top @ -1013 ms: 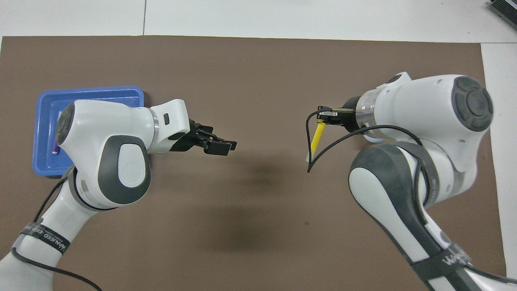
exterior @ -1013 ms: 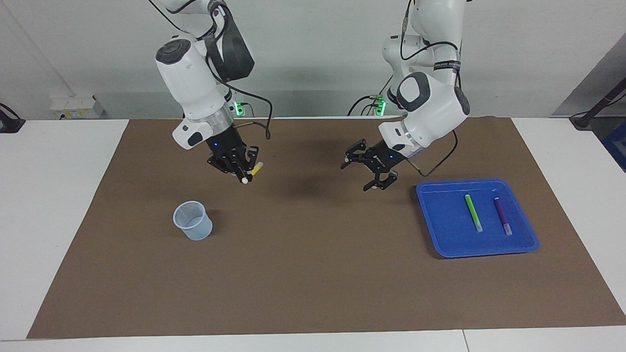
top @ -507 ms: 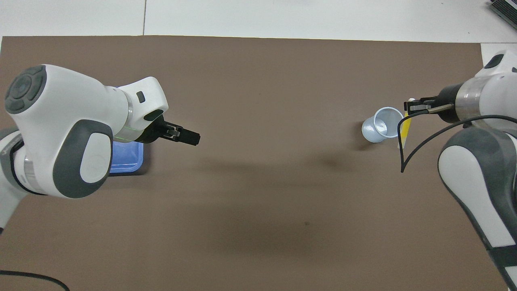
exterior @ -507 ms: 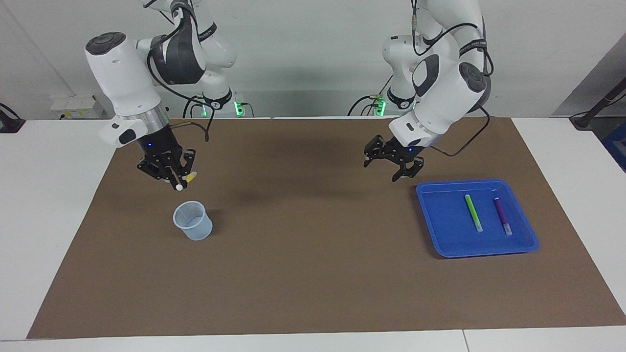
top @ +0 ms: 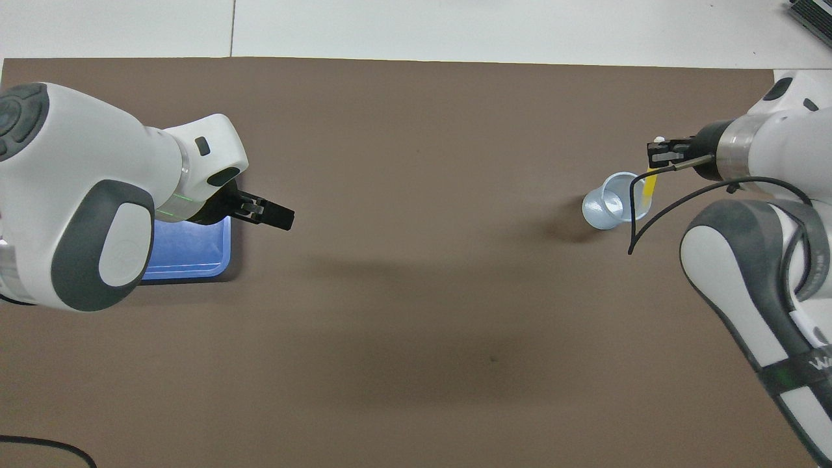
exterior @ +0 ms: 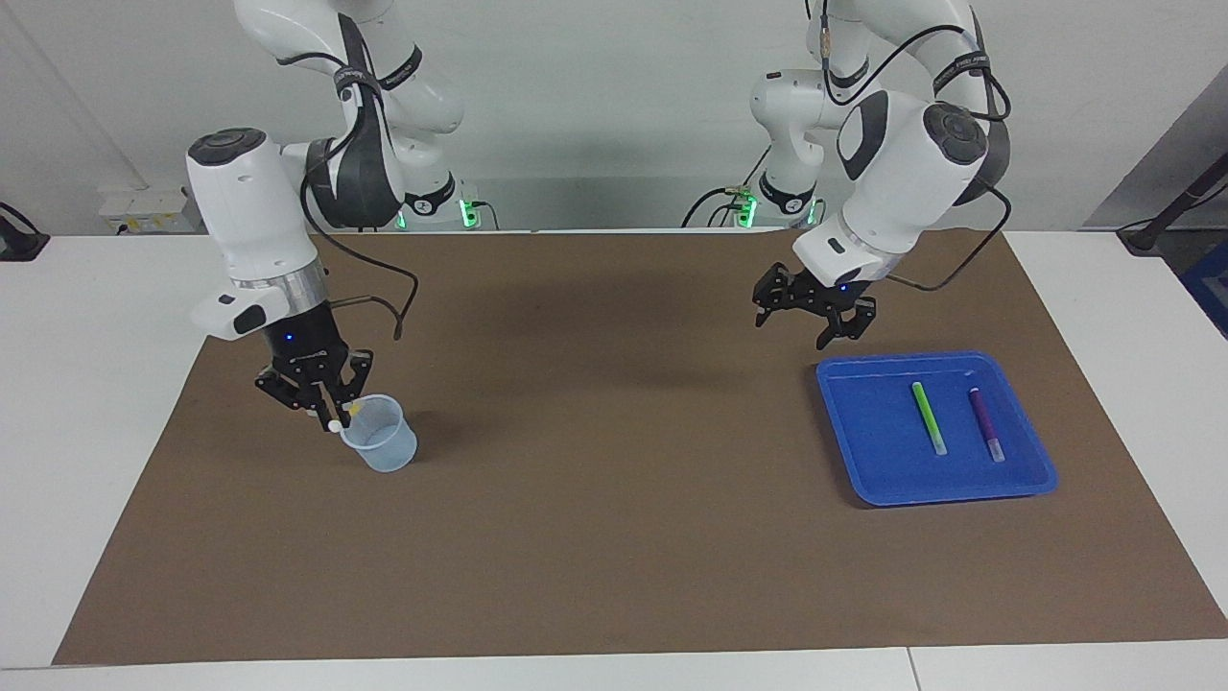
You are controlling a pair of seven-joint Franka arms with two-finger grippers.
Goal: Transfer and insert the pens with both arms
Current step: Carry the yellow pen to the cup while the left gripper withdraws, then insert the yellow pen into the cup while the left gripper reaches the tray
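My right gripper [exterior: 333, 420] [top: 658, 153] is shut on the yellow pen [exterior: 353, 410] [top: 649, 189]. It holds the pen steeply tilted at the rim of the clear plastic cup [exterior: 386, 443] [top: 612, 207], on the cup's side toward the right arm's end of the table. The green pen [exterior: 928, 417] and the purple pen [exterior: 985, 424] lie side by side in the blue tray [exterior: 868, 432] [top: 188, 247]. My left gripper [exterior: 804, 324] [top: 278, 216] hangs open and empty over the mat, beside the tray's corner that is nearest to the robots.
A brown mat [exterior: 614, 537] covers most of the white table [exterior: 96, 317]. The cup stands toward the right arm's end of the mat and the tray toward the left arm's end. In the overhead view the left arm covers most of the tray.
My right gripper has swung over to the cup and come down to its rim with the yellow pen. My left gripper has drawn back toward the tray, still open.
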